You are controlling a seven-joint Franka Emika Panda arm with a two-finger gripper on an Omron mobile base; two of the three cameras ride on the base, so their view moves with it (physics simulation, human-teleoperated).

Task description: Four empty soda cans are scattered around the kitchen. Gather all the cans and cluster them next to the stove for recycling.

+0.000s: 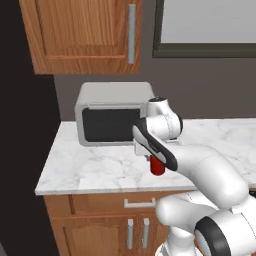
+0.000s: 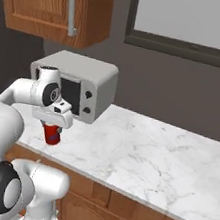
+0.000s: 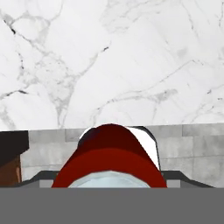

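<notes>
One soda can (image 1: 158,167) is accounted for at this moment: it is held in the air at the near edge of the marble surface (image 1: 95,167), in front of the grey microwave (image 1: 112,114), directly beneath the robot's hand. The pincer (image 2: 52,128) is positioned over the can from above, and in the right base view the red body hangs just under the hand with its top hidden by the wrist. In the hand view the can's red wall and silvery top (image 3: 110,178) press close against the lens, between the places where the finger tips would rise, which indicates that the fingers straddle it. The jaws stand at a moderate width consistent with the can's girth, and I judge them closed on the can, though the contact itself is hidden. The can's base is raised off the surface. The top-down approach is over: the can is already lifted and held in the pincer. The wooden wall cabinet (image 1: 85,35) hangs above the microwave, and a dark-framed window (image 2: 192,27) lies to the right. The stove lies outside these views, so the can, in my judgement, has yet to be carried there.
</notes>
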